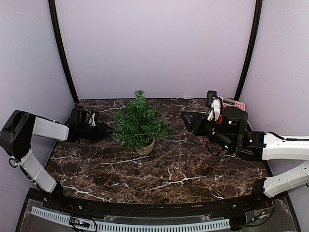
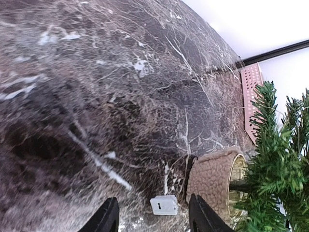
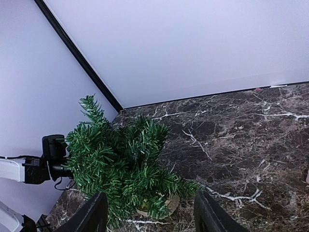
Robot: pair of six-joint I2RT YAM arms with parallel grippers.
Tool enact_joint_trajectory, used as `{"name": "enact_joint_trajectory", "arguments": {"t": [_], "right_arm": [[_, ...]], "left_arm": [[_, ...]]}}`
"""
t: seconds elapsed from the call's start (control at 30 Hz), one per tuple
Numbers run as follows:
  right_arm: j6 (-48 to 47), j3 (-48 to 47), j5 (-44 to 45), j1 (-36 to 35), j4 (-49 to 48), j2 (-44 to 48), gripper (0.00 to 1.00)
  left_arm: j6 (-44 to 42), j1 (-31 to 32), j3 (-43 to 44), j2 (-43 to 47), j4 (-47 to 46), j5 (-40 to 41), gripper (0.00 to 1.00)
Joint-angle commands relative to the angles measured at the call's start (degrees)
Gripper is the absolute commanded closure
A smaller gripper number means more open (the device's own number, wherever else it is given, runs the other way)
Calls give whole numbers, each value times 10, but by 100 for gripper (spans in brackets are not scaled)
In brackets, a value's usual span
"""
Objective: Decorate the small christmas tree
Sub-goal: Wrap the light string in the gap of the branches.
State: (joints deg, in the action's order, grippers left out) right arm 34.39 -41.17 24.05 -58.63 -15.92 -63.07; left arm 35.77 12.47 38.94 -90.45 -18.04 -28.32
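the small christmas tree (image 1: 140,121) is standing upright on its tan base (image 2: 217,181) on the marble table (image 1: 159,179), midway between the two grippers, seemingly so that either can reach its branches. the left gripper (image 1: 105,130) is hovering low with its fingers apart and holding nothing. the base is just ahead of it and off to one side, and a small white tag (image 2: 164,205) is lying on the table between its fingertips. the right gripper (image 3: 150,215) is likewise spread and empty, pointing at the tree from the opposite side, with the foliage ahead of and below it. the pink basket (image 1: 234,103) is sitting behind the right gripper, likely kept there as its supply of ornaments; its contents are mostly hidden. the count: one tree, one base, one basket, one tag, two grippers, and no ornaments showing on the branches.
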Motion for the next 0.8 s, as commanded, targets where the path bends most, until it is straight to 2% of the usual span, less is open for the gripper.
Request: {"name": "enact_joint_trajectory", "arguments": {"t": [0.0, 0.27, 0.63, 0.77], "right_arm": [[-3, -25, 6, 1, -2, -13, 38], [-6, -33, 0, 9, 1, -27, 38], [-2, -35, -10, 18, -1, -35, 38], [-1, -33, -10, 19, 1, -36, 38]], "left_arm": [[-27, -3, 44, -40, -23, -79, 49], [-42, -2, 92, -112, -17, -115, 52], [-58, 20, 111, -140, -11, -149, 53], [-55, 26, 117, -148, -12, -151, 59]]}}
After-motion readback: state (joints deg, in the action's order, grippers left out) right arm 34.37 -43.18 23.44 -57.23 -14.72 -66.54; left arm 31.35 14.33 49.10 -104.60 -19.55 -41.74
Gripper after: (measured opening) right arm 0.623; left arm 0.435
